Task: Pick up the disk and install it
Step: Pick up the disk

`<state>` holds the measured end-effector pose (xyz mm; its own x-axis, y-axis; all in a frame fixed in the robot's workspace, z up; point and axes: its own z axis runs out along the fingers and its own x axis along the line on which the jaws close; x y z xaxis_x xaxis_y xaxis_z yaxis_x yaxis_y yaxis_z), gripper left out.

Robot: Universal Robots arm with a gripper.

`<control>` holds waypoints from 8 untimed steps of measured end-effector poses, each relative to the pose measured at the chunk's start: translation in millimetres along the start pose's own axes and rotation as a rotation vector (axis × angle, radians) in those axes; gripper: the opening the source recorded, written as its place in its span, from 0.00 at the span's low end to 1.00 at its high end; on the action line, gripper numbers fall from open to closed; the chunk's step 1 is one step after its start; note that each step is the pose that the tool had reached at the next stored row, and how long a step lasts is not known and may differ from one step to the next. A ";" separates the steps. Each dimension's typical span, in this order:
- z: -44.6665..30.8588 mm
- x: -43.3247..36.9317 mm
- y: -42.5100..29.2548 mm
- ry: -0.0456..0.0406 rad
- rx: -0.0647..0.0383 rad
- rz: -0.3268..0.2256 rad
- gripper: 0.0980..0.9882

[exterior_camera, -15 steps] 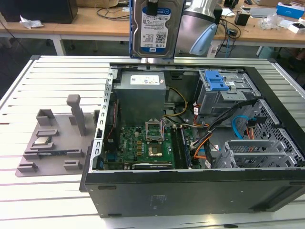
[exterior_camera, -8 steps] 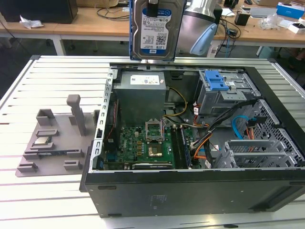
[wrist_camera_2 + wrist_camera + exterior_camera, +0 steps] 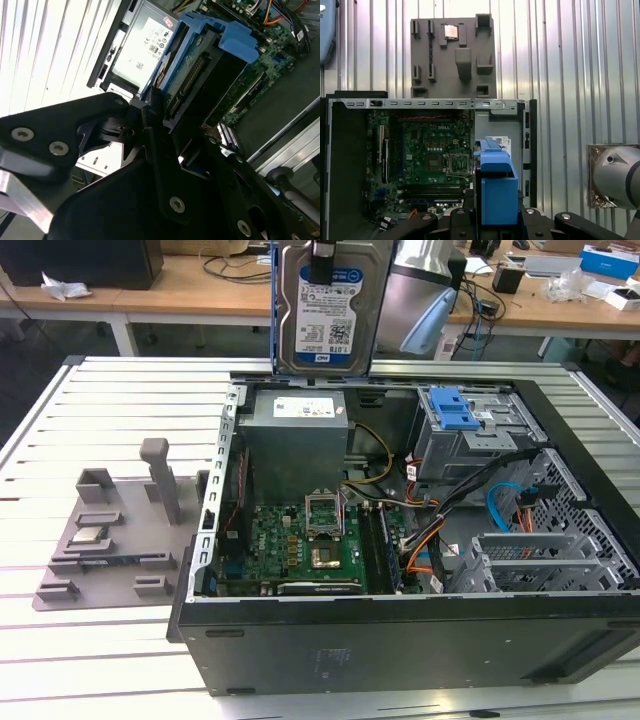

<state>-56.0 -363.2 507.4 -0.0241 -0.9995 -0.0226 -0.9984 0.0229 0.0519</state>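
I am holding the disk (image 3: 322, 315) in the gripper (image 3: 322, 260), which is clamping it at its top end, so in the exterior view the drive is hanging upright with its label facing the camera, up over the rear edge of the open computer case (image 3: 420, 635). In the second wrist view I am seeing the black fingers (image 3: 152, 107) pressing against the blue bracket (image 3: 210, 35) that frames the drive, with no gap showing between them and the plastic. I am therefore reading the grasp as closed and firm. I am judging the pick-up half of the job as done: the disk is clear of any surface and is touching nothing but the gripper. The install half is not done. The drive is hovering well above the power supply (image 3: 297, 430) and the motherboard (image 3: 300, 540), and it is not seated in any bay. The metal drive cage (image 3: 470, 430) with its blue latch is sitting apart from it, toward the exterior view's right. The grey fixture tray (image 3: 110, 530) beside the case is carrying the small CPU chip (image 3: 88, 536), and I am leaving that alone.
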 end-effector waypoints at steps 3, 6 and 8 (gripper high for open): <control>0.0 3.2 -0.1 -0.0001 0.000 0.000 0.30; 0.0 7.3 -0.2 0.0000 0.000 0.000 0.30; 0.0 10.7 -0.3 0.0000 0.000 0.000 0.30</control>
<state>-56.0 -373.8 507.1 -0.0241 -0.9995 -0.0226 -0.9984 0.0229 0.0519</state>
